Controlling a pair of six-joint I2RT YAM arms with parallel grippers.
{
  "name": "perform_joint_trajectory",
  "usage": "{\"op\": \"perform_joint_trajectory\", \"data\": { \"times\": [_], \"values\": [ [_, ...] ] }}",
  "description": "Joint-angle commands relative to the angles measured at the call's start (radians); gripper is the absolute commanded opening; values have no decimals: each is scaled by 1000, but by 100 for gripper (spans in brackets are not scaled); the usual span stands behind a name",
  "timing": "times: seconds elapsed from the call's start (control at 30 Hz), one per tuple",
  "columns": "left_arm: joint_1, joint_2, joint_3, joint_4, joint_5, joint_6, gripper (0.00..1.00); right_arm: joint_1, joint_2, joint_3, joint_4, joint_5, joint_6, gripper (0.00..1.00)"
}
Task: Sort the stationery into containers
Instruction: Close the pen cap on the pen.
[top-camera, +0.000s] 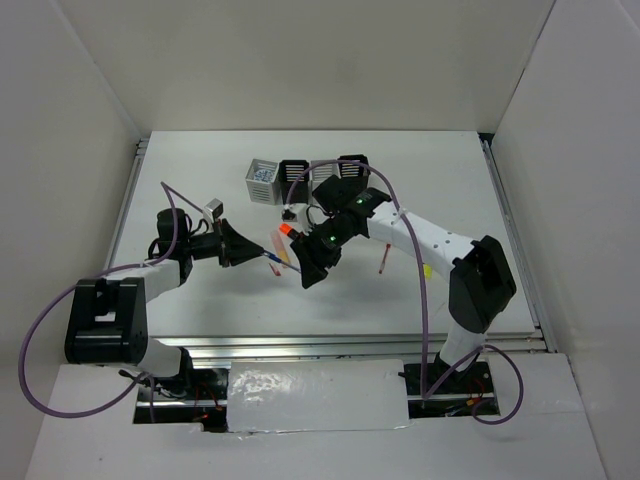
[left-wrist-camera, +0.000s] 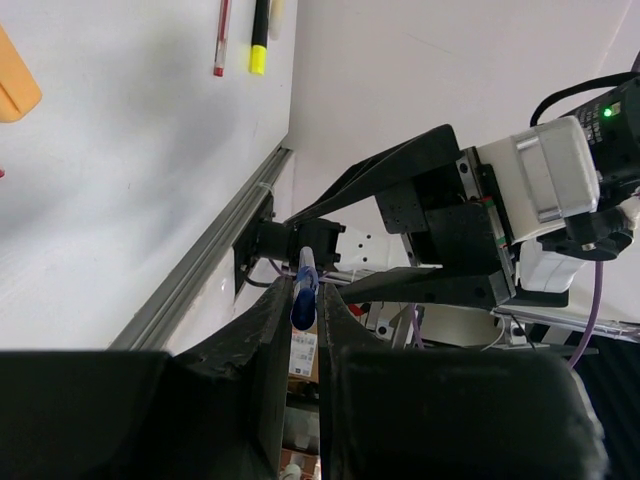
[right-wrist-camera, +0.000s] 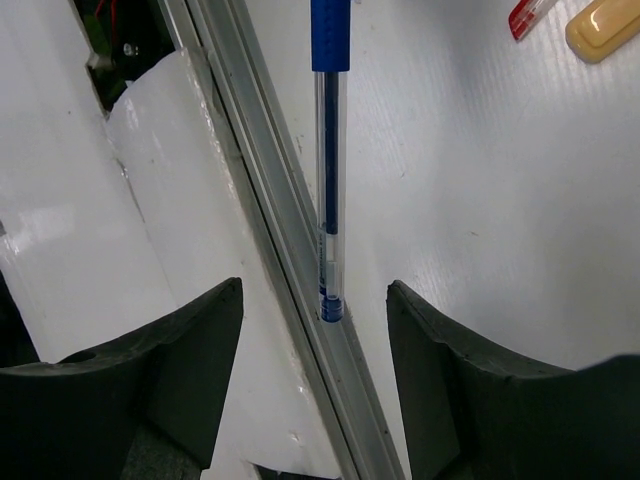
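Top view: left tool (top-camera: 243, 250) and right tool (top-camera: 306, 272) meet over the bench (top-camera: 420, 180), thin blue pen (top-camera: 274, 262) between. Left wrist: its tool pinches the pen. Right wrist: that one's wide open around the tip, so closing off-centre could knock it loose.

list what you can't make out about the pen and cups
- Top view: right arm covers the right end of the row of cups; contents too small to tell.
- Right wrist view: thin blue pen cut off by the top edge.
- Left wrist view: yellow-black highlighter cut off by the top edge.
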Motion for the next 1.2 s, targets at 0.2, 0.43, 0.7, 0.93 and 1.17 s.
{"op": "perform_joint_trajectory", "data": {
  "times": [0.2, 0.43, 0.7, 0.93, 1.17],
  "values": [
    [3, -41, 24, 19, 35, 7, 0, 8, -22, -17, 23, -25, -13, 61],
    [5, -47, 20, 15, 35, 12, 0, 11, -8, -11, 26, -36, -12, 42],
    [5, -57, 13, 31, 28, 4, 0, 19, -8, -10, 21, -36, -15, 11],
    [-35, -86, 78, -233, -14, 228, 0, 35, -22, 21, 46, -13, -3, 0],
    [-98, -124, 6, -127, -29, 144, 0, 51, 20, 99, 36, -19, 8, 0]
  ]
}}
